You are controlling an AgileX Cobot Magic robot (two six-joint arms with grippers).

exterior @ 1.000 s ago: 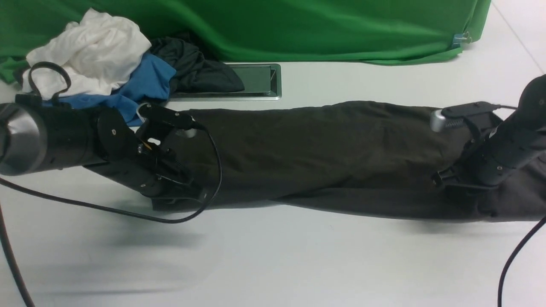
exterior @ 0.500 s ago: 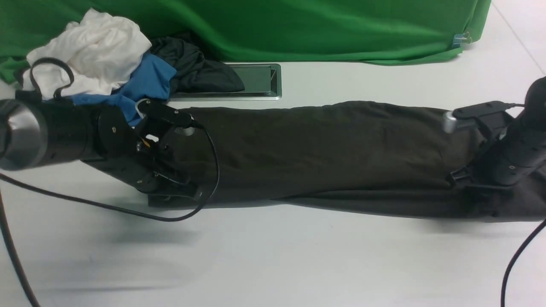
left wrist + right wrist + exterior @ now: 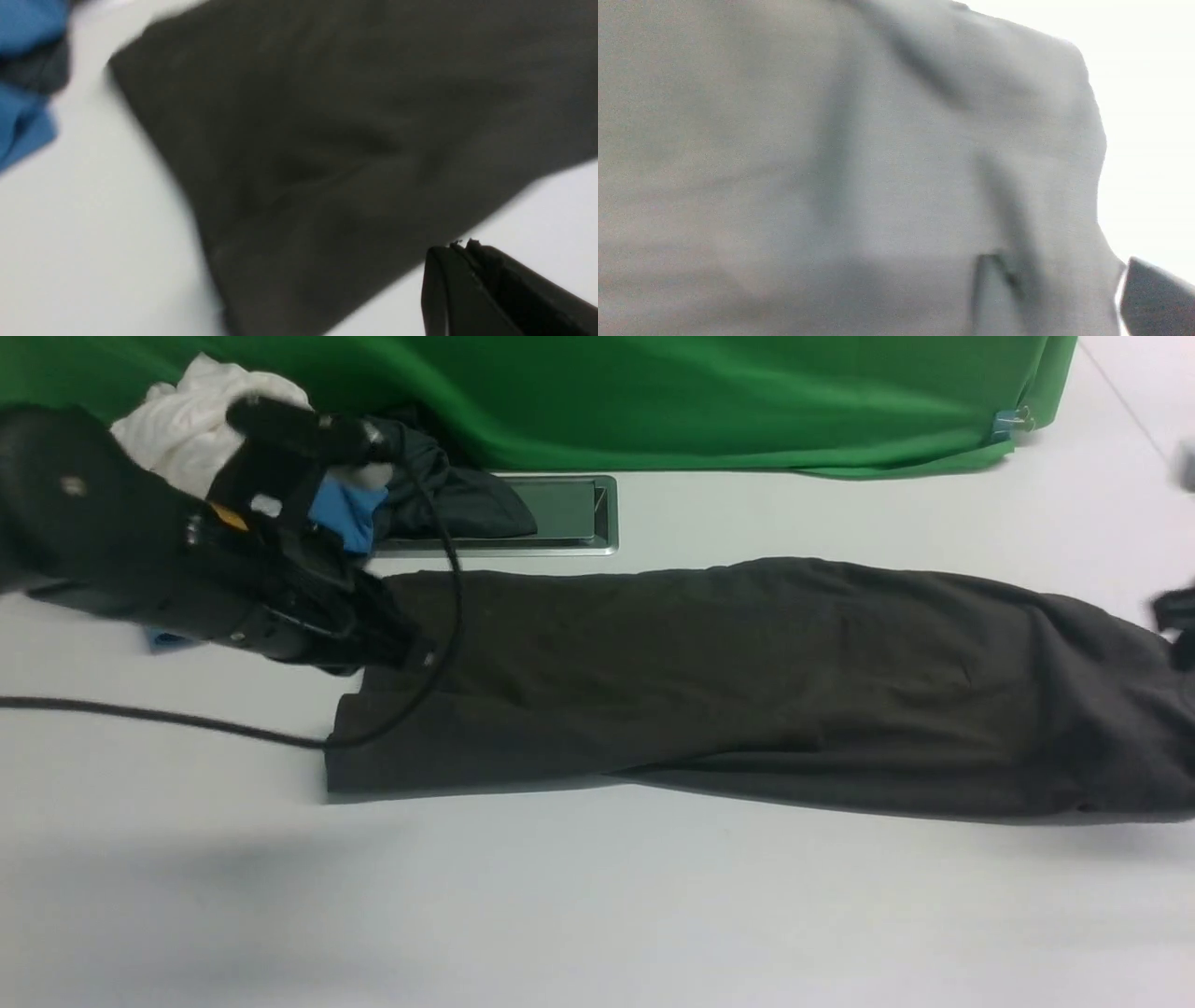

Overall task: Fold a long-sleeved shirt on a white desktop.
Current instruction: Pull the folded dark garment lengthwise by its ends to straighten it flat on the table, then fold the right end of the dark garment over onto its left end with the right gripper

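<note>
The long-sleeved shirt (image 3: 747,681), dark black-brown, lies as one long band across the white desktop (image 3: 597,915), reaching from left of centre to the right edge. My left gripper (image 3: 411,653) hovers over the shirt's left end (image 3: 327,140). Its jaws are pressed together with nothing between them (image 3: 460,245). In the front view, only a dark sliver of the right arm (image 3: 1178,616) shows at the right edge. In the right wrist view, my right gripper (image 3: 1059,266) hangs above the shirt (image 3: 831,163). Its two fingers are apart and hold nothing.
A heap of clothes sits at the back left: a white garment (image 3: 187,411), a blue garment (image 3: 345,509) and a charcoal garment (image 3: 457,504) that partly covers the silver cable hatch (image 3: 569,513). The green backdrop (image 3: 700,392) runs along the back. A black cable (image 3: 187,723) trails across the left of the desktop.
Both arms have lifted off the shirt. The left arm rose and moved back, still shut. The right gripper opened, let go of the shirt's right end and drew off to the right.
</note>
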